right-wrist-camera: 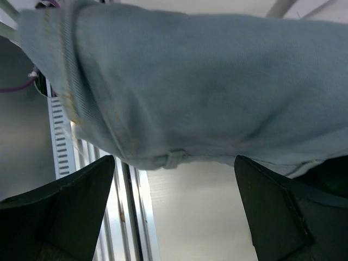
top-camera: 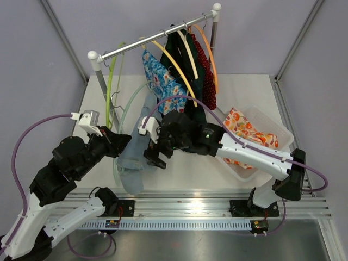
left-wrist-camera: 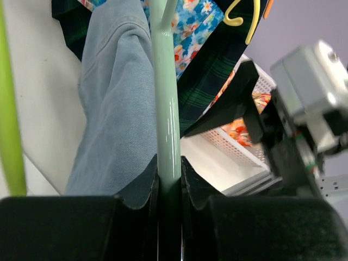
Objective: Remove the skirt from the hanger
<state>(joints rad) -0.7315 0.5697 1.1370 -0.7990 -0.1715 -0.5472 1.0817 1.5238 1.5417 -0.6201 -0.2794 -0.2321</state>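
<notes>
My left gripper (left-wrist-camera: 169,191) is clamped on the pale green hanger (left-wrist-camera: 166,109). In the left wrist view its bar runs straight up the middle of the frame from between my two dark fingers (left-wrist-camera: 138,187), which press it from both sides. The skirt (left-wrist-camera: 114,109) is light blue denim and hangs on that hanger, draped to the left of the bar in this view.

From the top camera, the skirt (top-camera: 132,157) lies in the centre-left of the frame, low over the white table (top-camera: 239,87), between my two wrists. The hanger's curve (top-camera: 129,106) rises above it toward the rack rod (top-camera: 157,39) (I cannot tell whether its hook is on the rod).

My right gripper (right-wrist-camera: 174,209) is wide apart and holds nothing. Its fingers (right-wrist-camera: 70,206) sit at the lower corners of the right wrist view, and the skirt's stitched edge (right-wrist-camera: 217,81) fills the upper half above them. In the top view it (top-camera: 155,157) sits just beside the skirt's right edge.

A clear bin (top-camera: 274,126) with orange floral cloth (top-camera: 244,130) stands at the right.
</notes>
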